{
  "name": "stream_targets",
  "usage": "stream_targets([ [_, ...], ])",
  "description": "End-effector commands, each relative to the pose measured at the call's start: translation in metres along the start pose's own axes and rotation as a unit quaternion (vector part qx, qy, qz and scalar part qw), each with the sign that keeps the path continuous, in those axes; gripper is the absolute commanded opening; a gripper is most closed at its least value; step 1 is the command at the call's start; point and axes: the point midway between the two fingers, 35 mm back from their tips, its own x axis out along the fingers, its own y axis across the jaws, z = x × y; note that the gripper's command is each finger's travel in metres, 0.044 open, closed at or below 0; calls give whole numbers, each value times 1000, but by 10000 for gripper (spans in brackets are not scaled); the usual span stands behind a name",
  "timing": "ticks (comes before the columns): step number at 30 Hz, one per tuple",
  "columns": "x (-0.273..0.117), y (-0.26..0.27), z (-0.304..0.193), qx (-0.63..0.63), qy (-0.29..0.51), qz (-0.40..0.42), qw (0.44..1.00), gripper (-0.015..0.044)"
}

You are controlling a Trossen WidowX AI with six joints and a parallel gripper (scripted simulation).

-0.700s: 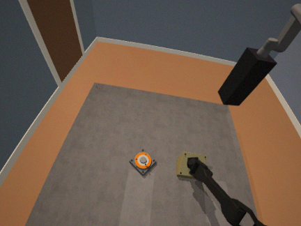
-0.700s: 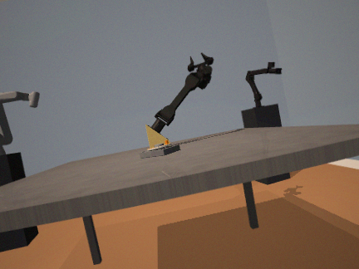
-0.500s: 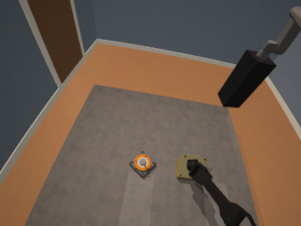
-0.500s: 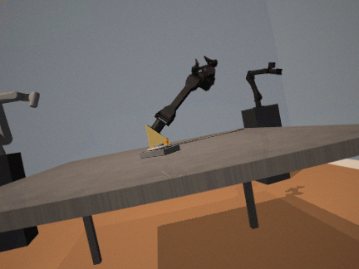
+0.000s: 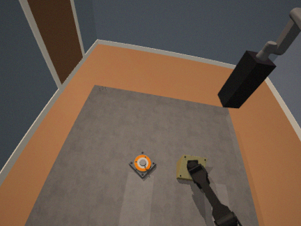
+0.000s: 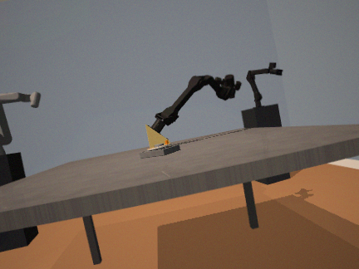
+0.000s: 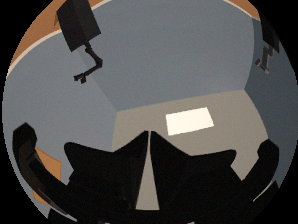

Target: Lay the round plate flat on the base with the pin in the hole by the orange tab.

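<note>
Grey tabletop (image 5: 115,118) fills most of the top view, with an orange floor (image 5: 146,70) and blue-grey walls around it. Going left to right in that view: first the round plate (image 5: 143,162), orange-rimmed with a pale centre, sitting on its small dark square base (image 5: 142,171); the post, pin, tab and hole are too small to make out here, so whether the plate is tilted cannot be told. Further right, on the table, stands the arm's tan mounting block (image 5: 182,169), with the dark arm (image 5: 209,195) rising from it toward the lower right edge. The pincer itself is not visible from above. In the exterior view it hangs high in the air, the gripper (image 6: 235,86) at the end of the raised, bent arm, well above and well apart from the plate (image 6: 166,142), which shows only as an orange sliver just beside the tan block. In the wrist view the gripper (image 7: 148,137) has its two dark fingers pressed nearly together with only a thin pale slit between, and nothing held; it looks out at wall and ceiling, not at the table. So the plate lies far below the pincer and back toward the arm's own foot, and the coming move probably calls for turning the wrist downward and lowering it a long way.
</note>
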Motion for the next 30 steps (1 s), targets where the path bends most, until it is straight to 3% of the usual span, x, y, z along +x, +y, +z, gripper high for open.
stream_targets([
  [1,-41,38,-4,40,-45,75,995,0],
  [6,-89,74,2,115,-82,160,977,0],
  [11,-179,119,2,223,-104,310,919,0],
  [12,-180,119,3,230,-103,312,916,0],
  [14,-188,122,9,283,-91,333,895,0],
  [19,-293,145,-7,355,-62,479,800,0],
  [22,-307,139,-16,338,-51,513,788,0],
  [27,-412,130,-44,390,27,636,665,0],
  [30,-444,121,-55,402,60,669,623,0],
])
